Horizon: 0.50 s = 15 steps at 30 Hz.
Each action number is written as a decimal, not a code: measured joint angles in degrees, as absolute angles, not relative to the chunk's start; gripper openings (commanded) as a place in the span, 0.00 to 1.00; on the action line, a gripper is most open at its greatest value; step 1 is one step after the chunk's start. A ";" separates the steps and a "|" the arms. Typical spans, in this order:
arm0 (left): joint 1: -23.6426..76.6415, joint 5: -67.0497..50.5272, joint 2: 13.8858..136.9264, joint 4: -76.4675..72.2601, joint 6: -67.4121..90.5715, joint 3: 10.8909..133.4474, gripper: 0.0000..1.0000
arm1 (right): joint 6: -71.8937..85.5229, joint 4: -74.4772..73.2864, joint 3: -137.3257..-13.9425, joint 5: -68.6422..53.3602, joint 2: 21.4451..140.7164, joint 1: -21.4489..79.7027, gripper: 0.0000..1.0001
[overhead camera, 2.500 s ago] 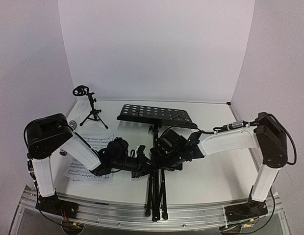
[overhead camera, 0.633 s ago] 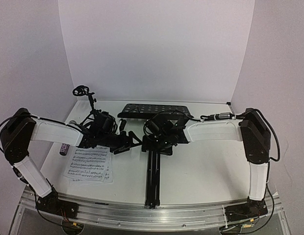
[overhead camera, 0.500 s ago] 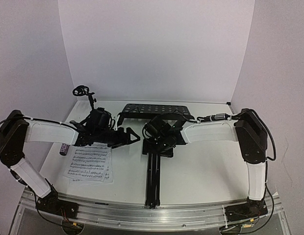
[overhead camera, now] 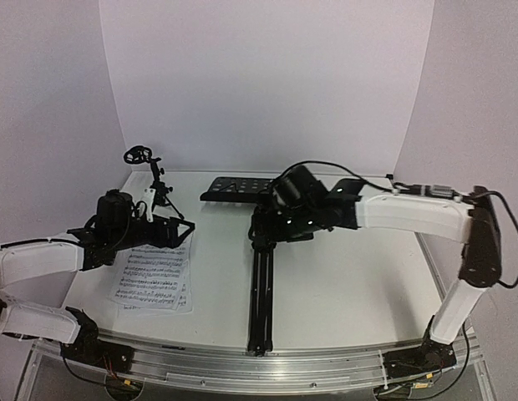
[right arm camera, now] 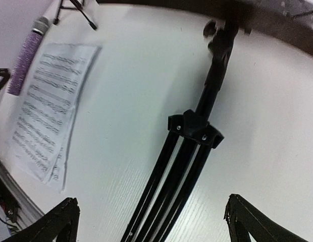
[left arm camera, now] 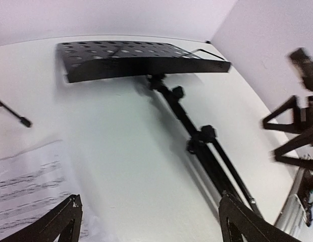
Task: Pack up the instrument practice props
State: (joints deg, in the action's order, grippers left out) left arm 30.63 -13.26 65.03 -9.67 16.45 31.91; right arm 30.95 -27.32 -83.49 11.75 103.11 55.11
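Music stand flat on table

Both arms reach inward, left hand and right hand spread wide.

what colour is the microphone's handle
Purple: the glittery microphone handle, clearest in the right wrist view.

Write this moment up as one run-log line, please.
left gripper open, empty | right gripper open, empty | tall black tripod music stand with perforated desk lying flat, legs folded | white sheet-music pages flat beside it
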 measured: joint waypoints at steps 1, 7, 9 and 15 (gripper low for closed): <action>28.00 -13.30 64.12 -9.74 15.23 30.99 1.00 | 29.90 -27.19 -81.94 11.77 99.59 54.57 0.98; 12.99 -16.36 57.06 -11.94 9.72 25.69 1.00 | 24.22 -25.00 -70.28 12.33 79.55 40.26 0.98; 7.07 -18.08 54.27 -13.00 8.26 23.27 1.00 | 21.69 -23.21 -65.22 12.19 75.52 33.08 0.98; -8.77 -19.09 46.18 -12.70 4.79 18.79 1.00 | 14.81 -13.22 -42.29 10.67 66.57 14.75 0.98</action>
State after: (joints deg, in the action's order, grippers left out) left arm -8.77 -19.09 46.18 -12.70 4.79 18.79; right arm 14.81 -13.22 -42.29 10.67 66.57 14.75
